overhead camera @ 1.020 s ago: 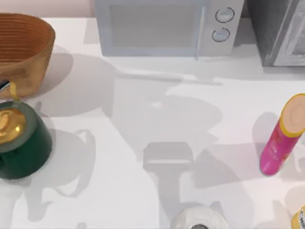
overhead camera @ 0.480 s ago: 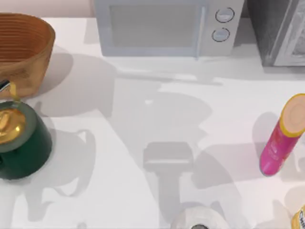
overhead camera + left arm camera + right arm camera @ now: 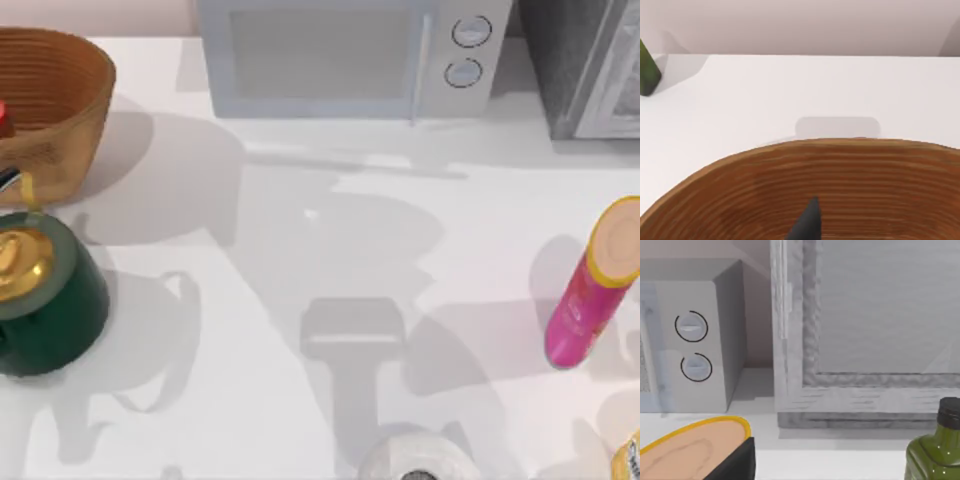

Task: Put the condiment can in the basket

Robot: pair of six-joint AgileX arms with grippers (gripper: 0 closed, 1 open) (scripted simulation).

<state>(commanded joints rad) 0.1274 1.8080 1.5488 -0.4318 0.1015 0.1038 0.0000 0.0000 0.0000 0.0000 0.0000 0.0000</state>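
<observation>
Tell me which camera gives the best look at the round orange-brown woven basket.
The top view: the round orange-brown woven basket sits at the table's far left, with rim, ribbed wall and neighbouring dark green pot visible. The left wrist view sees just its far rim and inner wall. The right wrist view faces elsewhere.

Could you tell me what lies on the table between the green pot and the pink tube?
In the top view, nothing stands between the green pot and the pink tube: just bare white table crossed by shadows.

One dark fingertip of the left gripper is pointing into the left wrist view from its lower edge. A dark finger of the right gripper is sitting at the right wrist view's bottom edge.
</observation>
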